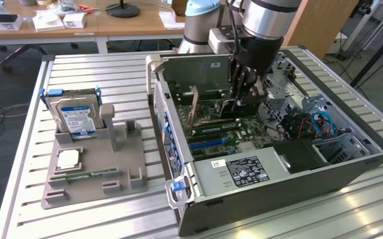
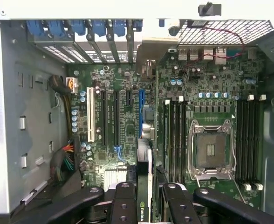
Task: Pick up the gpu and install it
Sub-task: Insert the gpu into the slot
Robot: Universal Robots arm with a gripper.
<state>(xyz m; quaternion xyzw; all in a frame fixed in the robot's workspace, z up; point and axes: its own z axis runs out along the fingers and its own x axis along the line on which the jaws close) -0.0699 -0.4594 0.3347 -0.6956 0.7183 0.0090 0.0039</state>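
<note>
The gpu (image 2: 146, 158) is seen edge-on in the wrist view, a thin dark card with a silver bracket (image 2: 155, 51) at its far end by the case's rear wall. My gripper (image 2: 147, 198) is shut on it, a black finger (image 2: 123, 200) on either side. The card stands upright over the motherboard, in line with the blue slot (image 2: 140, 100); I cannot tell whether it touches the slot. In the exterior view my gripper (image 1: 243, 97) reaches down into the open computer case (image 1: 278, 199), and the gpu (image 1: 194, 107) stretches from it towards the rear wall.
Inside the case are an empty processor socket (image 2: 210, 149), memory slots, cables and a power supply (image 1: 241, 169). On the exterior view's left a grey holder (image 1: 118, 159) carries a hard drive (image 1: 75, 114), a processor chip (image 1: 68, 159) and a green memory stick (image 1: 85, 175).
</note>
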